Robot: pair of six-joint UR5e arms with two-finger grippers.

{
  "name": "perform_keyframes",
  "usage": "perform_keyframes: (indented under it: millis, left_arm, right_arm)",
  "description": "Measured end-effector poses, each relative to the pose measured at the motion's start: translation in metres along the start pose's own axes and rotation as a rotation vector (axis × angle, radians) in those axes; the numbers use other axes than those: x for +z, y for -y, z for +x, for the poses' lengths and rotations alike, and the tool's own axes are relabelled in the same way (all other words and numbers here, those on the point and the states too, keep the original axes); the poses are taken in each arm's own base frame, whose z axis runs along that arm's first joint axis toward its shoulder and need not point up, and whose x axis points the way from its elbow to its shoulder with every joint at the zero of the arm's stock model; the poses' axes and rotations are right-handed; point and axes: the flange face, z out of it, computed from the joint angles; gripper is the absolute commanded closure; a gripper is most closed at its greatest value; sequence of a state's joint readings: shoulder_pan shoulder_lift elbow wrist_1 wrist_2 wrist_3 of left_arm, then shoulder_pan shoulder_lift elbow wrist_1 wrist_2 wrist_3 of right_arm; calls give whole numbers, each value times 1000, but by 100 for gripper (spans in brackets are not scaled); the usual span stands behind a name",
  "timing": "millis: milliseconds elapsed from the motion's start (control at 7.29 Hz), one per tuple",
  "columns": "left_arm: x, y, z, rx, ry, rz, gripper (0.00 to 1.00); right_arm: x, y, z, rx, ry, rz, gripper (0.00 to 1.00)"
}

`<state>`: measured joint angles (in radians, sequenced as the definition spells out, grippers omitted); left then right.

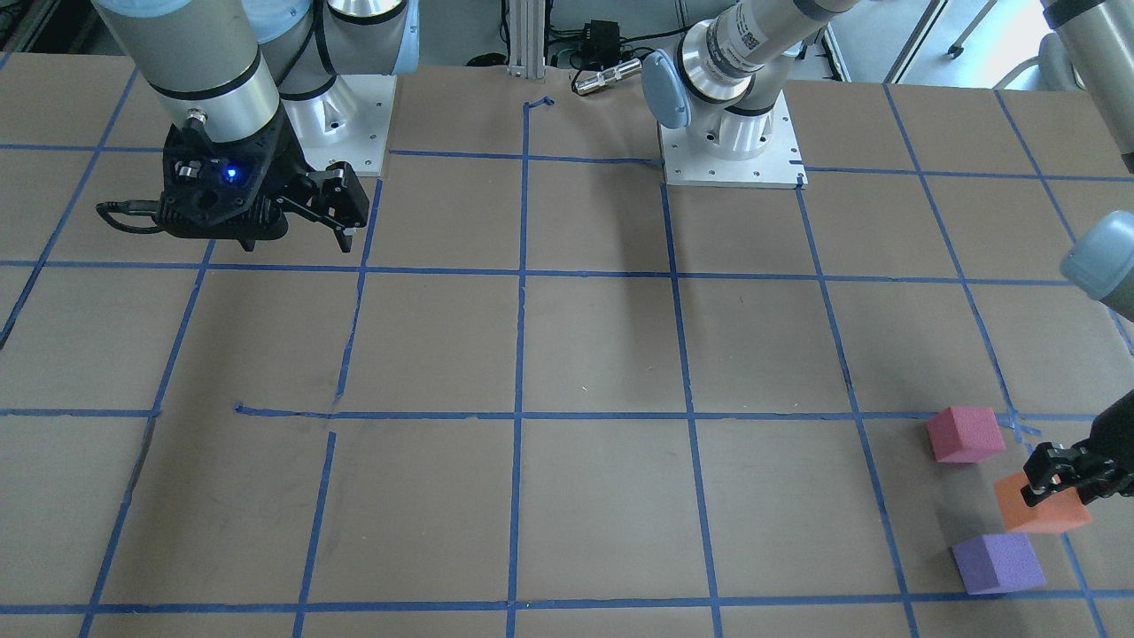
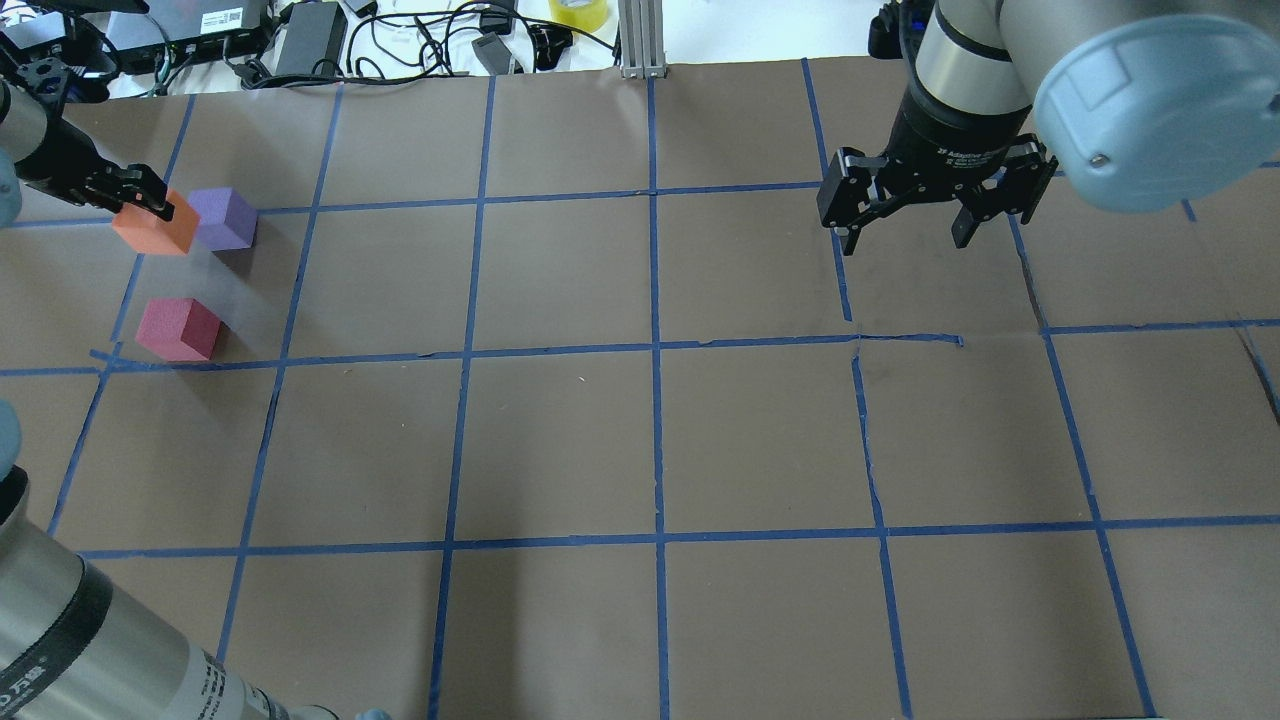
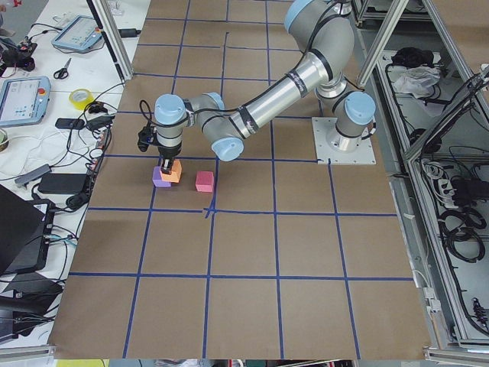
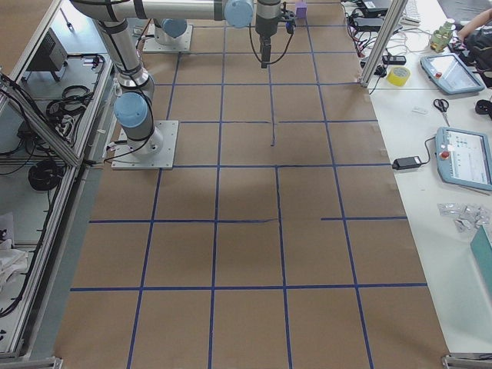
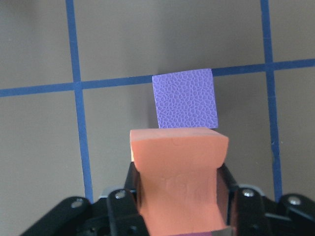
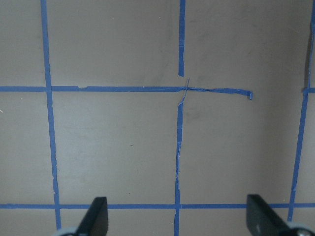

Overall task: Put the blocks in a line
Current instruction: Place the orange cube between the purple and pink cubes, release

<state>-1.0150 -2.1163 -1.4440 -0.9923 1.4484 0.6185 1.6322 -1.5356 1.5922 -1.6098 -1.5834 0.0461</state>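
My left gripper (image 2: 140, 205) is shut on the orange block (image 2: 152, 228) and holds it above the table, right beside the purple block (image 2: 225, 218). In the left wrist view the orange block (image 5: 177, 172) sits squeezed between the jaws with the purple block (image 5: 184, 100) on the table just beyond it. The pinkish-red block (image 2: 178, 329) lies on the table nearer the robot. In the front view they are the orange (image 1: 1045, 507), purple (image 1: 998, 563) and pinkish-red (image 1: 964, 434) blocks. My right gripper (image 2: 905, 222) is open and empty, far off on the other side.
The table (image 2: 650, 440) is brown paper with a blue tape grid. Cables, power bricks and a roll of yellow tape (image 2: 580, 12) lie past the far edge. The arm bases (image 1: 731, 146) stand at the robot's side of the table.
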Motion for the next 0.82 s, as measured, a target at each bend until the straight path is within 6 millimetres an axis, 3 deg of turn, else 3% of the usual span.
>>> perform_keyframes:
  millis: [412, 824]
  left_arm:
    - [19, -23, -13, -36, -31, -32, 100]
    - [38, -27, -11, -81, -75, -41, 100]
  right_arm:
    - [1, 0, 0, 1, -2, -3, 0]
    - [1, 1, 1, 2, 0, -2, 0]
